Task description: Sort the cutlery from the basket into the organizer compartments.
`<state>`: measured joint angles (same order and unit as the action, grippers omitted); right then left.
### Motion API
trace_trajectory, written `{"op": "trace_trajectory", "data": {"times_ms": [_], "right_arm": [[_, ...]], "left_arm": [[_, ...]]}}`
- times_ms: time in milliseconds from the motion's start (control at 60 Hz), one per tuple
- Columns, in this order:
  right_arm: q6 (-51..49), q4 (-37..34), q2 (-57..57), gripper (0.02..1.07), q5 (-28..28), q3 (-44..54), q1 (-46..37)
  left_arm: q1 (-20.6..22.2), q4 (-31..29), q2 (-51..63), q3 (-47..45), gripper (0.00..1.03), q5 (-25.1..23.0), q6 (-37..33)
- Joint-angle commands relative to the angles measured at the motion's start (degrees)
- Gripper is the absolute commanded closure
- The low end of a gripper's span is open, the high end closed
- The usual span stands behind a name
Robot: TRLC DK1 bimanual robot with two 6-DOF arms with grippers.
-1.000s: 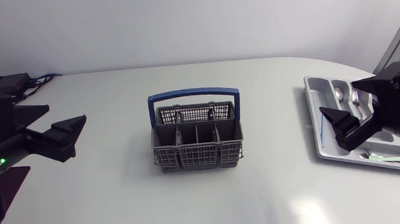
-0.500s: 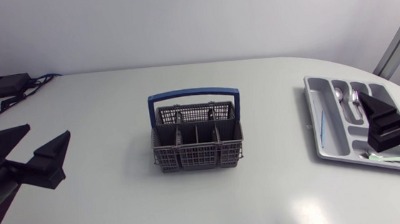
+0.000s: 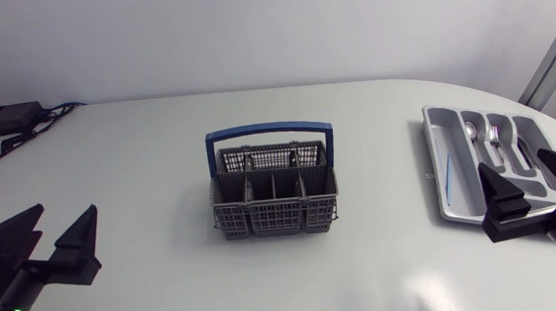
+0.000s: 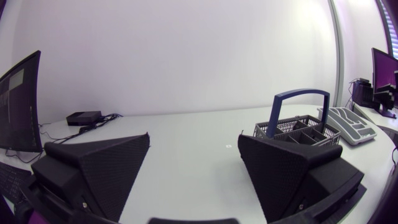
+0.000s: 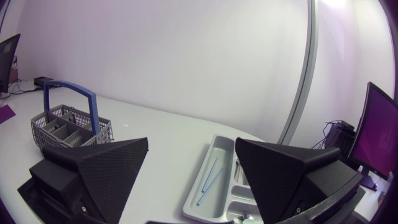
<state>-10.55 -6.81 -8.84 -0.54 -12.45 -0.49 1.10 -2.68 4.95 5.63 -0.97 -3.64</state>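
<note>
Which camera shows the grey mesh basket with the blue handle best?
The head view: the grey mesh basket sits central, its compartments visible from above. Both wrist views show it small, from the side.

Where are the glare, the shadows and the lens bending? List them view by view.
Head view: a bright glare patch on the table near its front edge; the basket throws a faint shadow at its foot. Left wrist view: the fisheye bows the table's far edge. Right wrist view: soft, even light on the organizer, no hard shadow.
</note>
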Motion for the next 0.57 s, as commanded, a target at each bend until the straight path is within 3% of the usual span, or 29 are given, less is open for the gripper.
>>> {"op": "trace_trajectory", "data": {"times_ms": [0,300,550], "right_arm": [[3.8,2.0,2.1,0.06,0.5,3.5,0.3],[10.4,6.7,8.7,0.06,0.5,12.3,0.5],[10.5,6.8,8.8,0.06,0.5,12.4,0.5]], "left_arm": [[-0.7,1.7,-2.7,-3.4,0.05,0.7,2.7],[-1.1,2.7,-5.0,-5.6,0.05,1.0,3.6],[-1.1,2.7,-5.0,-5.6,0.05,1.0,3.6]]}}
